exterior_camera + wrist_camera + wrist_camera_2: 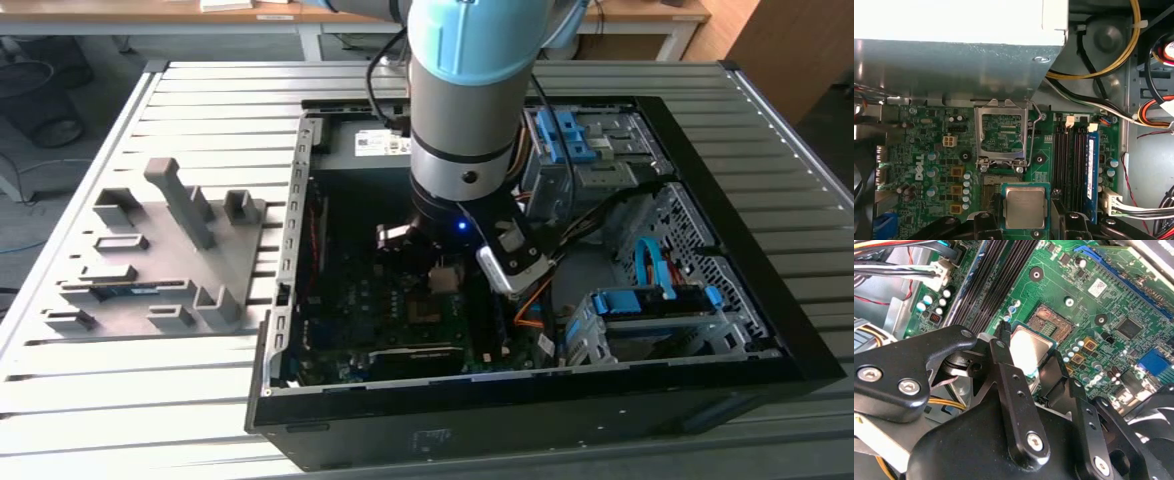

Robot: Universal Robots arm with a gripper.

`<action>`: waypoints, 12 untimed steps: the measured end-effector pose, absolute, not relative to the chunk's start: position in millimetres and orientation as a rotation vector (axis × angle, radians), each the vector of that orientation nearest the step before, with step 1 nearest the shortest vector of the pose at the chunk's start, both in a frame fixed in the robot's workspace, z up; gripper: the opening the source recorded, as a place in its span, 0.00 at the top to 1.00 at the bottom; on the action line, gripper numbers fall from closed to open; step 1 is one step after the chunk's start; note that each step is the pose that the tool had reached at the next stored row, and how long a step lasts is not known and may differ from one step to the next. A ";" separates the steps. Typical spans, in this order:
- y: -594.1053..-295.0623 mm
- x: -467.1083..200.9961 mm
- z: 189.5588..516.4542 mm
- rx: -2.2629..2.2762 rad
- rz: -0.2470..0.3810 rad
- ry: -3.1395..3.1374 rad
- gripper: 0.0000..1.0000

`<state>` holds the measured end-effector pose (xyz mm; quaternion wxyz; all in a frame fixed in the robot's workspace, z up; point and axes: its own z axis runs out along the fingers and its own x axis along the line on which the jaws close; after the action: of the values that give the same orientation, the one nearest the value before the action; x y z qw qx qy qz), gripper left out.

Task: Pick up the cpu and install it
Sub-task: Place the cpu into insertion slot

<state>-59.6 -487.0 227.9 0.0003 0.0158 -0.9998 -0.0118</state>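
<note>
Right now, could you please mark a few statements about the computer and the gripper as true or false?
1. The gripper holds the cpu. True.
2. The cpu sits in the socket. False: the socket is empty.
3. The socket's metal frame is closed. False: it stands open.
4. A blue memory stick sits in a slot. True.
5. The grey fixture plate lies at the exterior view's right. False: it lies at the left.

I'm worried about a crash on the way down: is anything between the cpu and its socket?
Nothing visible. The gripper holds the cpu close over the bare socket, and the socket's metal cover is flipped open, clear of the path.
</note>
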 end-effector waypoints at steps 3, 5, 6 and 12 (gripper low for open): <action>-487.0 -59.6 226.6 0.050 -0.037 -3.140 0.53; -487.0 -59.6 225.8 0.050 -0.037 -3.140 0.53; -487.0 -59.6 225.4 0.050 -0.037 -3.140 0.53; -487.0 -59.6 223.3 0.050 -0.037 -3.140 0.53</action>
<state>-59.6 -487.0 223.3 0.0003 0.0158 -0.9998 -0.0118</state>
